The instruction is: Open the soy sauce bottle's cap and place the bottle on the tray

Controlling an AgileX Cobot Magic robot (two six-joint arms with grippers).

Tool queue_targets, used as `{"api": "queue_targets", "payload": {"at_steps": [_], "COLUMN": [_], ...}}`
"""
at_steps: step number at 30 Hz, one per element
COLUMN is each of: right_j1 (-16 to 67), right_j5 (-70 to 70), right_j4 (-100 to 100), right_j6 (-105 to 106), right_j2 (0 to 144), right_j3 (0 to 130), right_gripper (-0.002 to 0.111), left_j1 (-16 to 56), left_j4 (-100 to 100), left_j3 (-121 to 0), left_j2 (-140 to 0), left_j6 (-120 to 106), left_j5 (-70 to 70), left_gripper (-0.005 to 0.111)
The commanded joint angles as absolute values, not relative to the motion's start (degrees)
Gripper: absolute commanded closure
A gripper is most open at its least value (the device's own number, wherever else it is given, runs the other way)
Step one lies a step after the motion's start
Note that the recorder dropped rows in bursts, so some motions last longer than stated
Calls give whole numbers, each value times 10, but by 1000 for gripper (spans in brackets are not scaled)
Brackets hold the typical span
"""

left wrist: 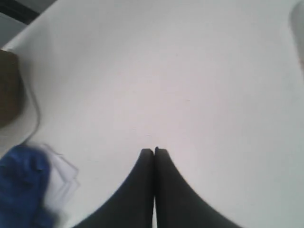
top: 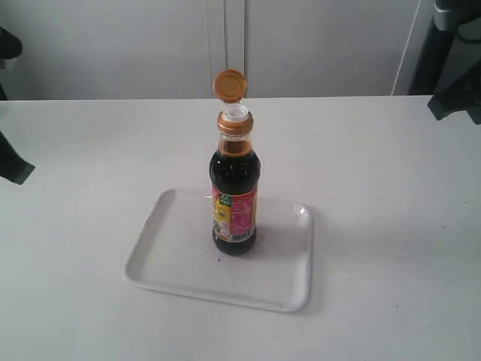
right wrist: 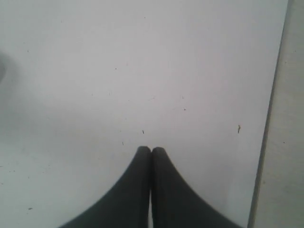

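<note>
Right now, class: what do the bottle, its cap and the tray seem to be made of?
The bottle: clear glass or hard plastic, glossy; dark liquid shows through. The cap: likely orange-gold plastic, smooth, flipped open on a hinge. The tray: probably white plastic, glossy; highlight on its rim.

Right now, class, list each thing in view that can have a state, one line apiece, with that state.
bottle: upright, standing in the tray, dark sauce up to its shoulder.
cap: flipped open, tipped back on its hinge, white spout uncovered.
tray: lying flat on the table, holding only the bottle.
left gripper: shut, holding nothing.
right gripper: shut, holding nothing.
</note>
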State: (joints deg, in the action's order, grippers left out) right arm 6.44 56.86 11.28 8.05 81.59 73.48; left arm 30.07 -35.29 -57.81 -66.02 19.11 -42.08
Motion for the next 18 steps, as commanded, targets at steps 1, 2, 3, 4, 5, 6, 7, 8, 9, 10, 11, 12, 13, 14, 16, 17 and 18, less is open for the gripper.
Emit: {"api": "queue_targets", "payload": {"at_steps": [1,2,3,4,5,6,7,8,9,10,11,12,13,14,16,17,18], "right_j1": [62,62,62,62,62,62,62,62,62,62,62,62,62,62,62,62,62], "right_j5": [565,562,554,546,535,523,510,496,489,479,470,462,451,440,422,411,399], "right_j4": [118,118,118,116,114,114,113,113,112,111,110,108,108,108,108,107,105], "right_j6": [58,52,45,41,39,35,31,25,23,23,23,22,18,13,12,10,8], "right_j2": [795,790,787,782,779,774,770,765,761,756,750,743,734,726,708,697,687], "right_j3": [726,724,718,712,706,697,688,679,671,664,656,649,640,631,616,607,597], "right_gripper": [108,108,108,108,108,108,108,108,108,108,108,108,108,108,108,108,108], "left_j1": [299,299,299,299,299,299,299,299,299,299,299,299,299,299,299,299,299], "left_j4": [-244,-231,-213,-194,-180,-166,-159,-157,-157,-157,-158,-158,-158,-158,-158,-158,-158], "left_j3": [-580,-580,-580,-579,-576,-572,-567,-562,-559,-554,-547,-541,-531,-520,-498,-487,-478], "left_j2": [-618,-610,-598,-586,-574,-563,-552,-541,-533,-523,-513,-506,-497,-487,-469,-461,-453], "left_j6": [175,174,163,151,144,143,141,140,139,136,136,136,136,136,136,137,140], "left_j5": [-409,-406,-405,-405,-405,-406,-405,-404,-400,-396,-388,-379,-364,-347,-314,-299,-284], "left_gripper": [107,107,107,107,107,107,107,107,107,107,107,107,107,107,107,107,107]}}
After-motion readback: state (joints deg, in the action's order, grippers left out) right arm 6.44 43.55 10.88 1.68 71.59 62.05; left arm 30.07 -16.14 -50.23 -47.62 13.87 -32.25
